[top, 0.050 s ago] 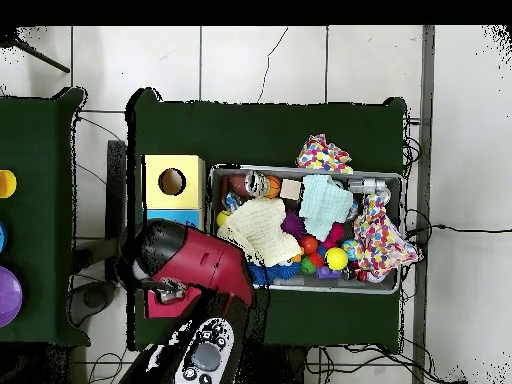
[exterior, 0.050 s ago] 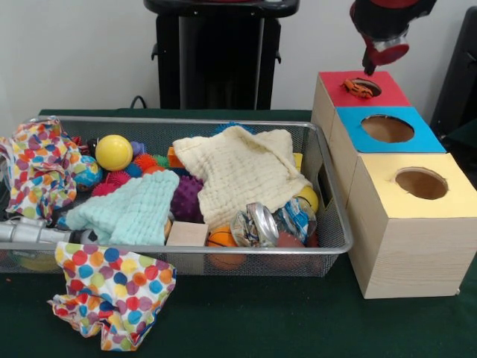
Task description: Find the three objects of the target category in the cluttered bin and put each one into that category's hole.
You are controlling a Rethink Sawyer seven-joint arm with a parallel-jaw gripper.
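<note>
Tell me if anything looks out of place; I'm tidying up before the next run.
Yes. A polka-dot cloth lies outside the wire mesh bin on the green table, against its front wall. A second polka-dot cloth drapes over the bin's end rim.

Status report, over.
Tool above red box, grip state unclear. Small orange object sits in red hole. Bin cluttered; cream cloth covers toys.

Arm (top, 0.050 s ago: 195, 262): red, covering the boxes' near end
Yellow box (top, 0.050 s ago: 172, 181): left of the bin
Bin (top, 0.050 s ago: 305, 172): cloths, balls inside
Dotted cloth (top, 0.050 s ago: 322, 155): beyond the bin's far rim
</note>
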